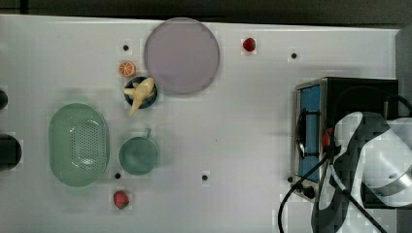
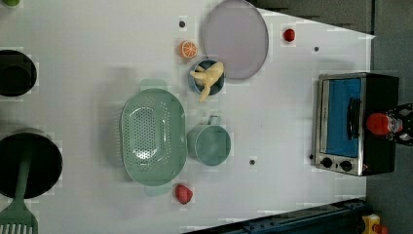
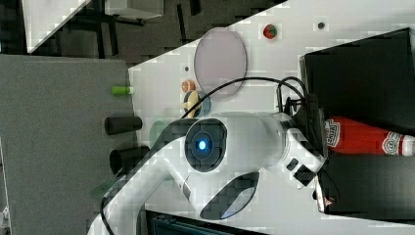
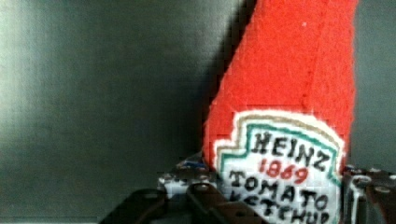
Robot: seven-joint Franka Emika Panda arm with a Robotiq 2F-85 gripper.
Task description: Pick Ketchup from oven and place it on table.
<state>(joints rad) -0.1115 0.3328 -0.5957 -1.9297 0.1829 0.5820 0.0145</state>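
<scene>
Working through the pick, with nothing of the placing done yet: holding the ketchup (image 2: 377, 123) with the gripper (image 2: 393, 125) at the right edge of the left view, on the black top of the oven (image 2: 380, 87) rather than behind its blue glass door. Flanking the white label with the jaws in the wrist view, clamping rather than merely standing alongside. Remaining, by the look of things: lifting clear of the oven, carrying over and setting down on the table (image 2: 272, 122). Offering plenty of bare white surface in the middle of the left view, between the oven and the green cup (image 2: 209, 145). Crowding the centre-left with a green colander (image 2: 152, 136), and the upper middle with a grey plate (image 2: 235, 39), an orange slice (image 2: 188, 49) and a blue bowl (image 2: 207, 80). Showing dark floor beyond the table in the upper left of the right view.
</scene>
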